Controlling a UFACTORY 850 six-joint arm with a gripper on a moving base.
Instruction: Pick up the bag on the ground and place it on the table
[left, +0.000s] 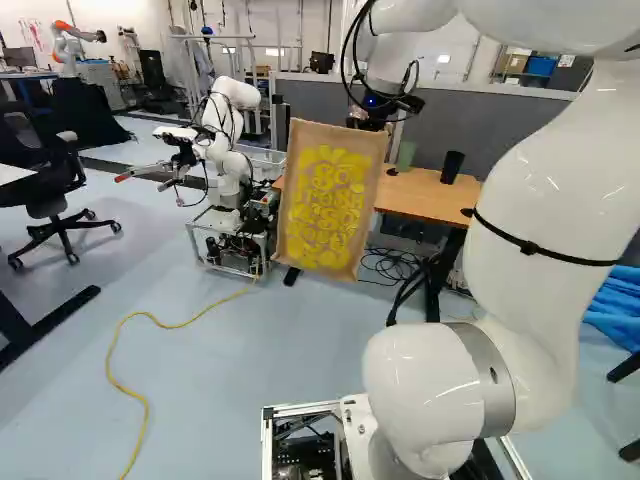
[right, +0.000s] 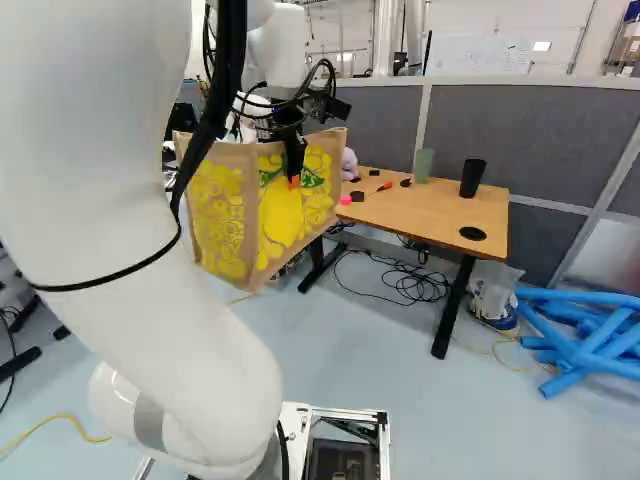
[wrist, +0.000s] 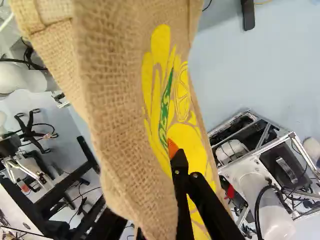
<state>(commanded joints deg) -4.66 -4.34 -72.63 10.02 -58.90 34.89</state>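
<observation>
One bag (right: 215, 215) of tan burlap hangs upright in the air from the gripper (right: 294, 172), whose two fingers pinch its side wall between them. It is above the floor (right: 330, 400), near the table (right: 430, 210) but not set on it. Its end panel carries rows of chunky yellow characters; a broad side shows yellow fruit, green leaves and green lettering, partly hidden by a finger.

Robotics lab: another robot (left: 231, 165), cables (right: 412, 287), partitions (right: 530, 125).
</observation>
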